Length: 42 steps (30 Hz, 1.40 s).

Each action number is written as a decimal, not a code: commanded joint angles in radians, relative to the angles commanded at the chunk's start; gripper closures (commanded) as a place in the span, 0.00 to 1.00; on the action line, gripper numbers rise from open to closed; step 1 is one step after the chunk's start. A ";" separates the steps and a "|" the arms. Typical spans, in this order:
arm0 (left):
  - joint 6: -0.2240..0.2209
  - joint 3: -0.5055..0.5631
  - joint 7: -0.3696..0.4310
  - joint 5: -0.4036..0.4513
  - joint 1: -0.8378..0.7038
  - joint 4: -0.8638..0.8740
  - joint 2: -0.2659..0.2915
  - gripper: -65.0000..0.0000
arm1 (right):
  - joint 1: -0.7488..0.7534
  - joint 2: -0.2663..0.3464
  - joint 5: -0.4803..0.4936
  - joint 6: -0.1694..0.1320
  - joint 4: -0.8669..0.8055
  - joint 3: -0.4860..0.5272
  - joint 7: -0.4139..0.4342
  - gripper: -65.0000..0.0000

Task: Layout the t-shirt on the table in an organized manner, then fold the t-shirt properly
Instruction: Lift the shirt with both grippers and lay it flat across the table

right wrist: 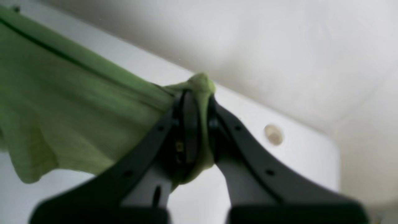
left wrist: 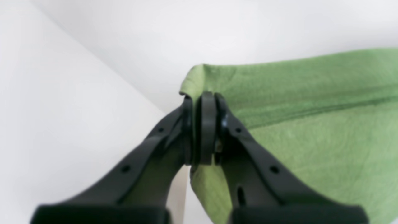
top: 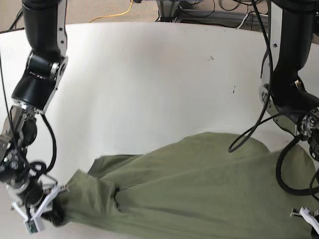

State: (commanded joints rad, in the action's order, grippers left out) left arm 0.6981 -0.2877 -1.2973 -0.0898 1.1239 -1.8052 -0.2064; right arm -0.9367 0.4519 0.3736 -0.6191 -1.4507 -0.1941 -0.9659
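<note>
The olive-green t-shirt point(top: 199, 189) lies wrinkled across the near part of the white table point(top: 149, 89), stretched between both arms. In the left wrist view my left gripper point(left wrist: 202, 97) is shut on a corner of the t-shirt point(left wrist: 311, 124), and the cloth runs off to the right. In the right wrist view my right gripper point(right wrist: 199, 91) is shut on a bunched edge of the t-shirt point(right wrist: 62, 102), which hangs leftward above the table point(right wrist: 248, 109). In the base view the right gripper point(top: 59, 192) sits at the shirt's lower left corner. The left arm point(top: 289, 74) comes down at the right edge.
A round grommet hole point(right wrist: 273, 134) lies near the table's rounded corner, just beyond my right gripper. Small dark specks point(top: 211, 58) mark the far tabletop. Cables point(top: 199, 10) and floor lie behind the far edge. The shirt reaches the table's near edge.
</note>
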 joint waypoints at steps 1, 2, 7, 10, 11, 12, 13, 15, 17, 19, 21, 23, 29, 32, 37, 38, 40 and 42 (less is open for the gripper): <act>0.000 0.000 0.000 0.000 0.041 0.025 0.000 1.00 | -0.052 0.012 0.000 0.000 0.023 0.023 0.000 1.00; 0.000 0.000 0.000 0.000 0.069 0.040 0.000 1.00 | -0.086 0.018 0.000 0.000 0.038 0.035 0.000 1.00; 0.000 0.000 0.000 0.003 0.250 0.158 -0.006 1.00 | -0.281 0.069 0.003 0.000 0.112 0.123 -0.003 1.00; 0.000 0.000 -0.002 0.005 0.315 0.218 -0.009 1.00 | -0.327 0.104 0.009 0.000 0.117 0.157 -0.014 1.00; 0.000 0.000 -0.005 0.005 0.327 0.233 -0.015 1.00 | -0.328 0.114 0.009 0.000 0.114 0.158 -0.029 1.00; 0.000 0.000 -0.009 0.005 0.330 0.236 -0.021 1.00 | -0.328 0.117 0.009 0.000 0.114 0.155 -0.041 1.00; 0.000 0.000 -0.025 0.000 0.328 0.241 -0.032 1.00 | -0.328 0.120 0.011 0.000 0.103 0.153 -0.061 1.00; 0.000 0.000 -0.054 -0.002 0.327 0.238 -0.041 1.00 | -0.311 0.124 0.011 0.000 0.074 0.152 -0.097 1.00; 0.000 -0.003 -0.091 -0.002 0.293 0.236 -0.043 1.00 | -0.227 0.138 0.011 -0.006 0.023 0.114 -0.115 1.00; 0.000 -0.003 -0.099 -0.002 0.245 0.222 -0.043 1.00 | -0.155 0.143 0.011 -0.025 -0.020 0.075 -0.120 1.00; 0.000 -0.005 -0.099 -0.002 0.181 0.175 -0.043 1.00 | -0.063 0.147 0.011 -0.048 -0.069 0.034 -0.135 1.00; 0.000 -0.005 -0.099 0.002 0.072 0.100 -0.058 1.00 | 0.041 0.152 0.011 -0.060 -0.132 -0.023 -0.160 1.00; 0.000 -0.005 -0.099 -0.003 -0.218 -0.035 -0.092 1.00 | 0.419 0.095 0.011 -0.078 -0.347 -0.175 -0.172 1.00; 0.000 -0.006 -0.099 -0.005 -0.377 -0.089 -0.092 1.00 | 0.612 0.046 0.011 -0.078 -0.450 -0.244 -0.172 1.00; 0.000 -0.029 -0.099 -0.005 -0.649 -0.130 -0.087 1.00 | 0.870 -0.091 0.011 -0.079 -0.540 -0.336 -0.170 1.00; 0.000 -0.035 -0.099 -0.005 -0.687 -0.130 -0.087 1.00 | 0.901 -0.112 0.009 -0.079 -0.545 -0.342 -0.169 1.00; 0.000 -0.061 -0.099 -0.003 -0.778 -0.130 -0.087 1.00 | 0.980 -0.157 0.005 -0.079 -0.549 -0.354 -0.164 1.00; 0.000 -0.086 -0.099 -0.003 -0.850 -0.130 -0.087 1.00 | 1.034 -0.186 0.002 -0.079 -0.549 -0.371 -0.150 1.00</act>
State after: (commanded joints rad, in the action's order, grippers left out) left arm 0.6981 -0.3736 -1.3963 -0.0928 0.2739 -1.9356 -0.2938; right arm 0.0974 0.2662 0.3751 -0.6981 -2.0000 -0.5654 -1.1162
